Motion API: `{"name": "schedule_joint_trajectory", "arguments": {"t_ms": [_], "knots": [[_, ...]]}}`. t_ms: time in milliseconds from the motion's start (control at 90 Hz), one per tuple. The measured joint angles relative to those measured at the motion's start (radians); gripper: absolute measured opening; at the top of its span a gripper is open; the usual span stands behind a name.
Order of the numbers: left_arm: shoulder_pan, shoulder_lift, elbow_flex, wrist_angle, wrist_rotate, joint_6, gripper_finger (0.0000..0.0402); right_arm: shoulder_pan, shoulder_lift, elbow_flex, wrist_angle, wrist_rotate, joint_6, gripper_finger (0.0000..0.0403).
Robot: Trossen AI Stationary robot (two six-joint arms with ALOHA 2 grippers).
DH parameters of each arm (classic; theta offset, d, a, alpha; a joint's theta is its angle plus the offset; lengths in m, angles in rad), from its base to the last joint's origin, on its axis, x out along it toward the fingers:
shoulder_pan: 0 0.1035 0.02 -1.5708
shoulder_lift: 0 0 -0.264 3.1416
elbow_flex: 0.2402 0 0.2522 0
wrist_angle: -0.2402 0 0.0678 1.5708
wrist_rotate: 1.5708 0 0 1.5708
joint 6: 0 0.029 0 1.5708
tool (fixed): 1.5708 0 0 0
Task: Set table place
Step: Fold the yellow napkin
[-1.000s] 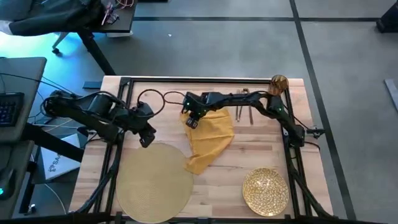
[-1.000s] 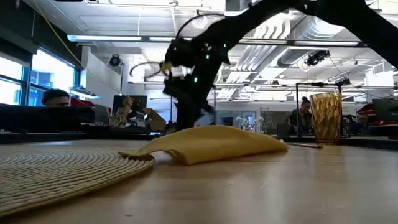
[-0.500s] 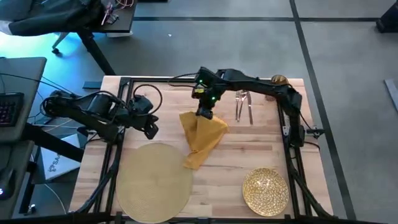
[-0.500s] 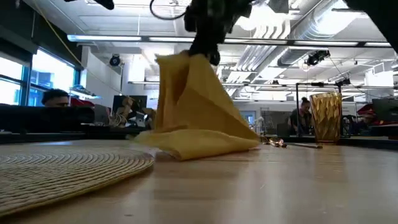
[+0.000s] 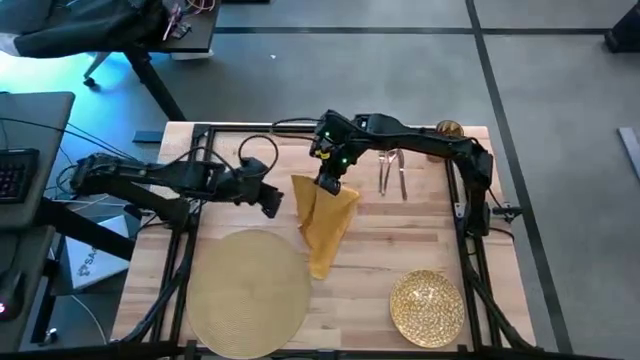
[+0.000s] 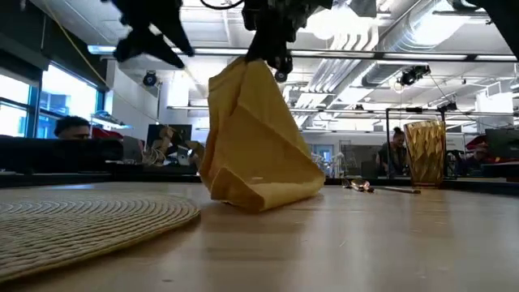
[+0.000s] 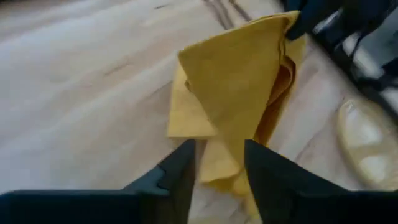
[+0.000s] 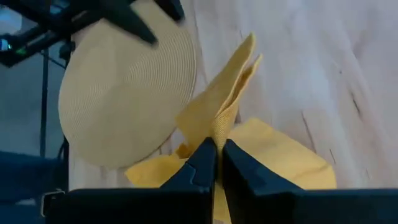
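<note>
Mustard-yellow cloth napkin [image 5: 325,222]: hanging at centre of light wood plank tabletop [image 5: 400,240], lower folds touching the wood. Right claw [image 5: 331,185] is pinching its top corner. Left claw [image 5: 270,200], fingers spread, is hovering at its 9 o'clock. Round tan woven placemat [image 5: 248,291] is lying at its 7 o'clock.

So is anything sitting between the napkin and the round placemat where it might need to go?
Nothing visible. The right gripper holds the napkin lifted by a corner, and the bare table runs straight to the placemat; the left gripper hovers beside it.
</note>
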Motion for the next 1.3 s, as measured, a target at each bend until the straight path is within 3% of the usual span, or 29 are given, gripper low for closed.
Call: {"name": "schedule_joint_trajectory", "arguments": {"t_ms": [256, 422, 633, 744, 922, 1133, 1300], "knots": [[0.061, 0.041, -0.212, 0.383, 0.074, -0.138, 0.0178, 0.001, -0.039, 0.002, 0.001, 0.009, 0.006, 0.0], [0.076, 0.133, -0.3, 0.812, 0.212, -0.132, 0.0166, 0.001, -0.051, 0.002, 0.0, 0.012, 0.007, 0.0], [0.075, 0.228, -0.302, 1.005, 0.221, -0.144, 0.0137, 0.001, -0.051, 0.002, -0.018, 0.016, 0.005, 0.0], [0.075, 0.233, -0.302, 1.059, 0.212, -0.142, 0.0102, 0.001, -0.051, 0.002, -0.036, 0.019, 0.0, 0.0], [0.075, 0.196, -0.302, 1.099, 0.161, -0.109, 0.0011, 0.001, -0.051, 0.002, -0.081, 0.072, -0.003, 0.0], [0.08, 0.13, -0.301, 1.075, 0.133, -0.105, 0.0001, 0.001, -0.05, -0.001, -0.128, 0.119, -0.003, 0.0006], [0.089, 0.105, -0.301, 0.942, 0.129, -0.128, 0.0, -0.01, -0.049, -0.041, -0.125, 0.182, -0.011, 0.0075]]}}
